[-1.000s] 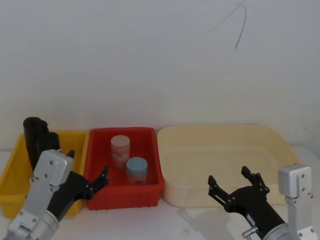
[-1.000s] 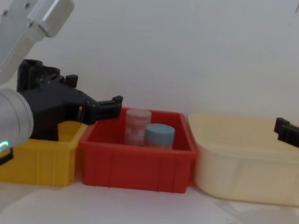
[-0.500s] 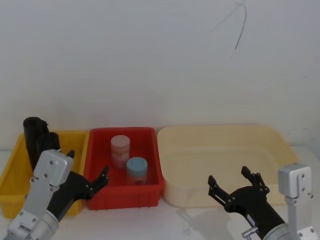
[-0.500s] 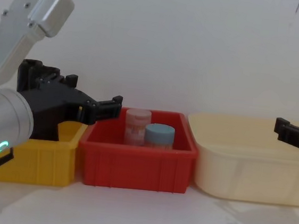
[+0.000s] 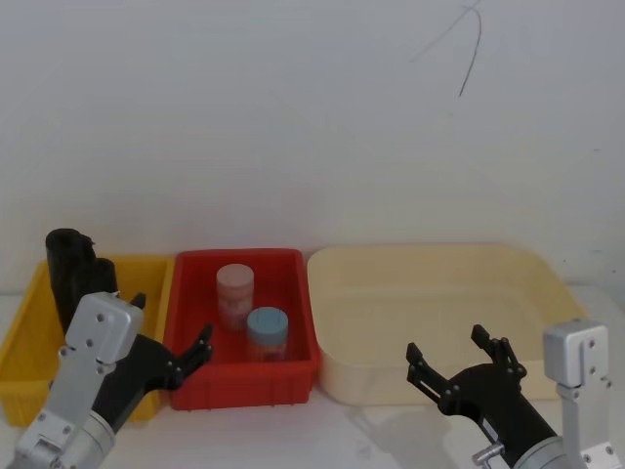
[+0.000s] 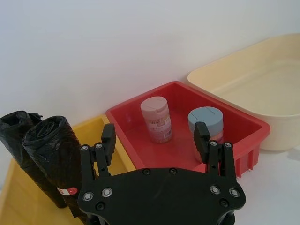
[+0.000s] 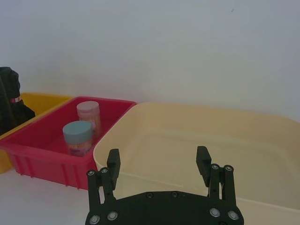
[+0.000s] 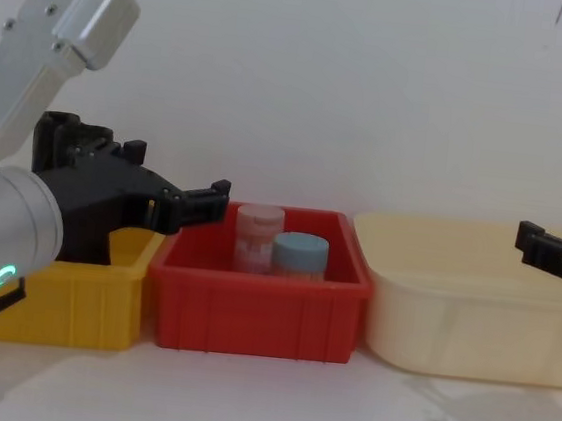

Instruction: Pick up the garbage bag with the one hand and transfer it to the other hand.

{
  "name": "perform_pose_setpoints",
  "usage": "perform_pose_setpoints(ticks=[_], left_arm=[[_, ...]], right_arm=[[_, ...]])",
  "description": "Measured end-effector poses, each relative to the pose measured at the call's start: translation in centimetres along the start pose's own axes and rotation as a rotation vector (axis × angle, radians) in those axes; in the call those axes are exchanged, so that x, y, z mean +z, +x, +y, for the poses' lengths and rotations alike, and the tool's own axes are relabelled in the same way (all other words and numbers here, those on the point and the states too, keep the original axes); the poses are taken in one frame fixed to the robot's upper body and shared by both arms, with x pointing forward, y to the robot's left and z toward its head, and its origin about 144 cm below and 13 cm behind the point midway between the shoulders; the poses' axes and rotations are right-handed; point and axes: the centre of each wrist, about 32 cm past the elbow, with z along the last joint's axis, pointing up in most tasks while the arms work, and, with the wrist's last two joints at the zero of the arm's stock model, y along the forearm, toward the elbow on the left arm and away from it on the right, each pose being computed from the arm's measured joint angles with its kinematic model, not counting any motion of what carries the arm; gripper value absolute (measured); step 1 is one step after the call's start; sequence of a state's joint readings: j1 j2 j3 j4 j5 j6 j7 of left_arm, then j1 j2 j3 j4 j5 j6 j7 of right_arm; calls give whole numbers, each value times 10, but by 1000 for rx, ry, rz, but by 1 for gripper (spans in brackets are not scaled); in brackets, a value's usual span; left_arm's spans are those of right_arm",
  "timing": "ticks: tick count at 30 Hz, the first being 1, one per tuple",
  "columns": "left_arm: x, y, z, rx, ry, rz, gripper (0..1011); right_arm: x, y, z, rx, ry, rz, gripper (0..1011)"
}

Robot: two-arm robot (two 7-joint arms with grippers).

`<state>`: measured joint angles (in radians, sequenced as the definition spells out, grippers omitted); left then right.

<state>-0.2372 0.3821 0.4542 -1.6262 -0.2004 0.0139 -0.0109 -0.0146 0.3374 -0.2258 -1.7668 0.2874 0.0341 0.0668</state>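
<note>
Black garbage bag (image 6: 13, 129), yellow bin (image 5: 21, 357), red bin (image 5: 244, 378), cream tub (image 5: 342, 376), pink jar (image 5: 234, 293), blue-lidded jar (image 5: 267, 332)

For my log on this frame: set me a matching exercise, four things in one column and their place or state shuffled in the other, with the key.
Things:
1. garbage bag
2. blue-lidded jar
3. left pincer
4. right pincer

Places or states:
A. open, in front of the cream tub
B. standing in the yellow bin
C. open, by the red bin's left near corner
D. inside the red bin, beside the pink-lidded jar

Pairs: 1-B, 2-D, 3-C, 4-A
</note>
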Motion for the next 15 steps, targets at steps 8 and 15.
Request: perform_pose_setpoints(ticks=[8, 15], left_arm=[[0, 0, 0, 0, 0, 0, 1001], [0, 0, 0, 0, 0, 0, 1001]], right_arm=[[0, 0, 0, 0, 0, 0, 1000], [0, 0, 0, 0, 0, 0, 1000]])
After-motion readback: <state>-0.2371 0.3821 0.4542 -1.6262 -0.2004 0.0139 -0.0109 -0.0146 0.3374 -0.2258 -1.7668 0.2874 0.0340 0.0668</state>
